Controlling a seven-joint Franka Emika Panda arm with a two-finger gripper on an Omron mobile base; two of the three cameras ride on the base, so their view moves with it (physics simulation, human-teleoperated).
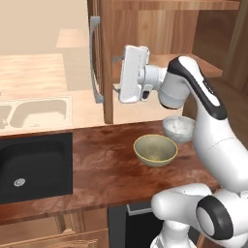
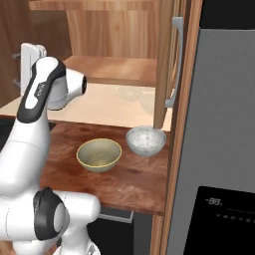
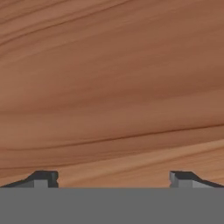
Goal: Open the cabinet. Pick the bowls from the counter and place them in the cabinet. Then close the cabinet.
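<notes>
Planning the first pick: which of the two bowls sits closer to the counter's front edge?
The olive-yellow bowl; the white-grey bowl sits behind it, nearer the cabinet.

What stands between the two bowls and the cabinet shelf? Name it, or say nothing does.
Nothing visible does. Both cabinet doors are swung open, and the shelf sits bare above the olive bowl and white bowl on the counter. The gripper, jaws open, faces the left door's inner side.

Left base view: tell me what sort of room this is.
A kitchen, rendered: a dark wood counter with an inset black sink, a wooden wall cabinet with its doors open, and two bowls on the counter.
</notes>
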